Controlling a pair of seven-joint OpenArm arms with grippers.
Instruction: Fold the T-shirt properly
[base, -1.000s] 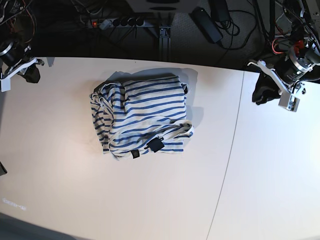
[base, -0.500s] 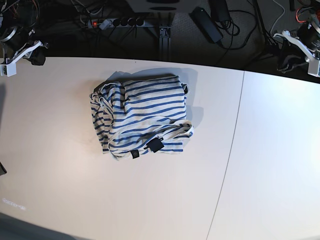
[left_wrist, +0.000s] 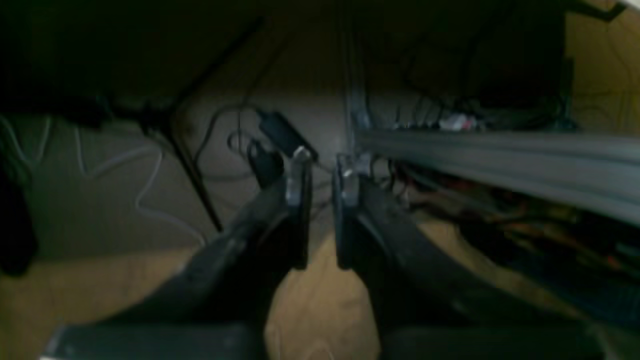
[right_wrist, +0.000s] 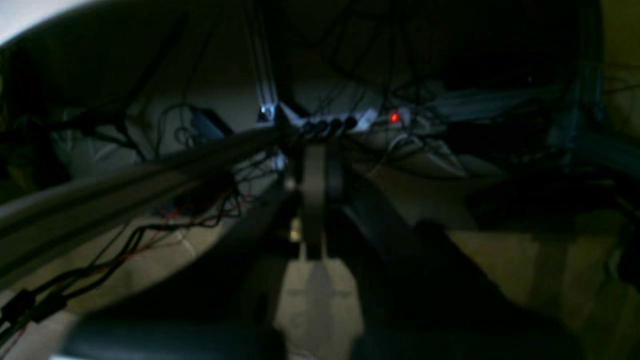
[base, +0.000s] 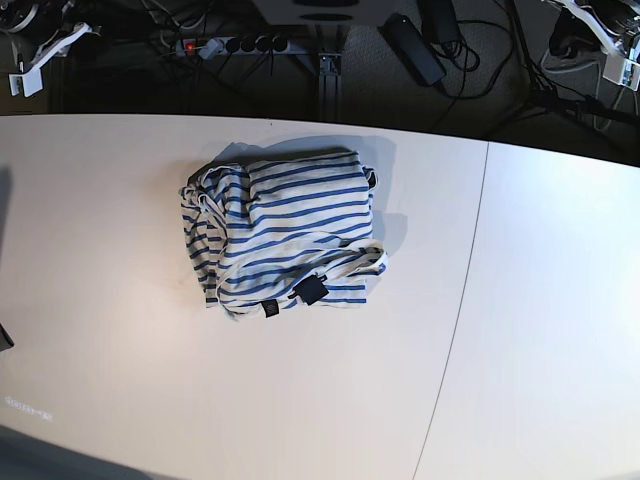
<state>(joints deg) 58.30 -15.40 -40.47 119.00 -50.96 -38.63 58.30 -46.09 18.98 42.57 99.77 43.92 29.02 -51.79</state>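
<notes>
A pale tabletop (base: 520, 330) is seen from above, divided by a thin dark seam (base: 462, 300) that runs from its far edge toward the near edge. Beyond the far edge, a dark floor is crossed by tangled cables (base: 480, 70). A power strip (base: 235, 44) with a lit red switch is laid there, and just beside it a metal frame post (base: 327, 70) is seen. A black power adapter (base: 415, 48) is placed to the right of the post. In the right wrist view, the power strip's red light (right_wrist: 394, 117) is shown, though the surroundings are blurred and dim.
</notes>
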